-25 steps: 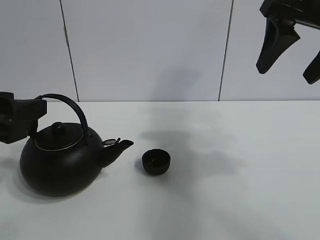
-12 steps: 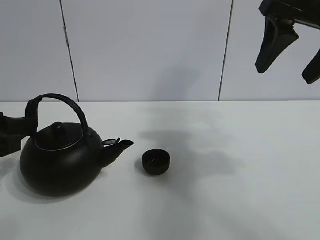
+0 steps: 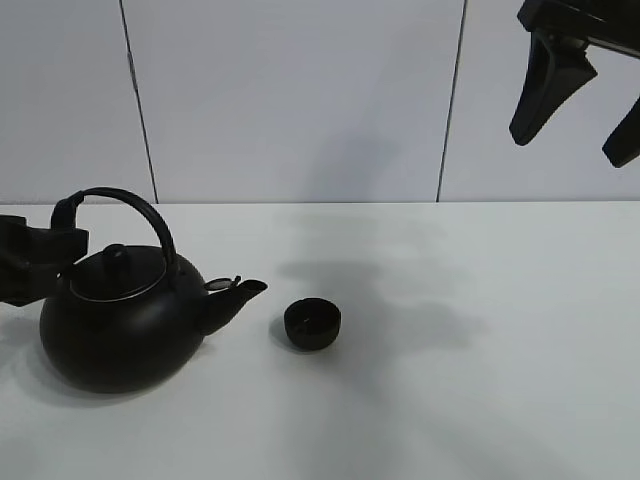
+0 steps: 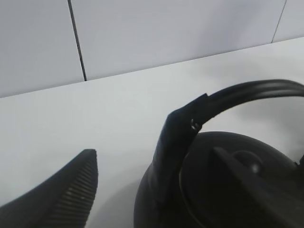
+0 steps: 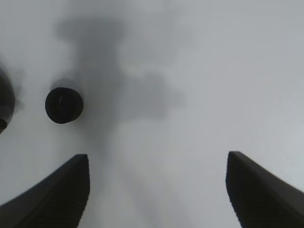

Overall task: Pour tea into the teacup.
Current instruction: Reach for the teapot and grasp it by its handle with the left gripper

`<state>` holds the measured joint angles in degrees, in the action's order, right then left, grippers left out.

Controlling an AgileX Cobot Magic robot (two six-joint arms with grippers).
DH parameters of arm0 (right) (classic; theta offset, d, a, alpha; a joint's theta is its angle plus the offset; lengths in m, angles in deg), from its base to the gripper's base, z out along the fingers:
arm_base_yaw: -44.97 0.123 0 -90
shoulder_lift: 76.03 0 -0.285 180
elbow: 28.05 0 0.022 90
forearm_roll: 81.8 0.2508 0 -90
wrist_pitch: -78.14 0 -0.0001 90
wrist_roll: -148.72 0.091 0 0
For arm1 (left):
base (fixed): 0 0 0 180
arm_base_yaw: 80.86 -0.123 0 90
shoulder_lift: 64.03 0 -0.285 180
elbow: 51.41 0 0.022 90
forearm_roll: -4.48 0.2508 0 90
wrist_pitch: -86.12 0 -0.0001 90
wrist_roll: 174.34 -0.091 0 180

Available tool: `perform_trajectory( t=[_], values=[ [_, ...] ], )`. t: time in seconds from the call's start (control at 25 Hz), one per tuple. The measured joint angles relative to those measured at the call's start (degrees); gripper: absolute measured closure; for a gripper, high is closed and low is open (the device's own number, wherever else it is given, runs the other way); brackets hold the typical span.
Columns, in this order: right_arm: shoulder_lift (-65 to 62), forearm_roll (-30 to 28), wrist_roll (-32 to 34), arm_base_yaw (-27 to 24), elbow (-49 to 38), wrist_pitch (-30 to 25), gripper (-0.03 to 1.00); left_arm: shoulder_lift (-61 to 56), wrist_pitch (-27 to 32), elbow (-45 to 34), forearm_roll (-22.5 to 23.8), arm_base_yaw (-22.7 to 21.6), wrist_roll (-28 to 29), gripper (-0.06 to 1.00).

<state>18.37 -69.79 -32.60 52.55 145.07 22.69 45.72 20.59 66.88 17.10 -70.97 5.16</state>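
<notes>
Where the desk [image 3: 480, 400] runs to the left edge of the high view, the left end effector [image 3: 48, 258] is seen low beside the kettle [image 3: 115, 335], at the left foot of its arched handle [image 3: 140, 208]; its jaws are set apart, and in the left wrist view the handle's end is seen between a ribbed finger [image 4: 66, 197] and the other finger, with bare desk showing between the ribbed finger and the handle; nothing is clamped. The kettle is stood upright on the desk, lid [image 3: 117, 270] on, spout [image 3: 238, 293] turned to the right; the teacup [image 3: 312, 325] is set upright on the desk just beyond the spout's tip, apart from it and untouched; its contents cannot be made out. High at the right, the right end effector [image 3: 566, 148] is seen before the grey panelled wall [image 3: 290, 100], jaws apart and empty.
</notes>
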Motion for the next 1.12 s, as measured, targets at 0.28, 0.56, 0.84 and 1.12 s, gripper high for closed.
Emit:
perform_trajectory(
  t=[0.28,0.56,0.84,1.12],
  values=[
    [0.0,0.04,0.0,0.0,0.0,0.13,0.42,3.62,-0.11,1.43,0.05,0.0,2.1,0.47],
    [0.0,0.22,0.0,0.0,0.0,0.6,0.42,3.93,-0.22,4.02,0.05,0.0,2.94,0.47],
    [0.0,0.22,0.0,0.0,0.0,1.07,0.42,3.93,-0.29,4.35,-0.01,0.0,3.18,0.52],
    [0.0,0.22,0.0,0.0,0.0,1.27,0.42,3.98,-0.19,4.35,0.8,-0.11,2.56,0.82]
  ],
)
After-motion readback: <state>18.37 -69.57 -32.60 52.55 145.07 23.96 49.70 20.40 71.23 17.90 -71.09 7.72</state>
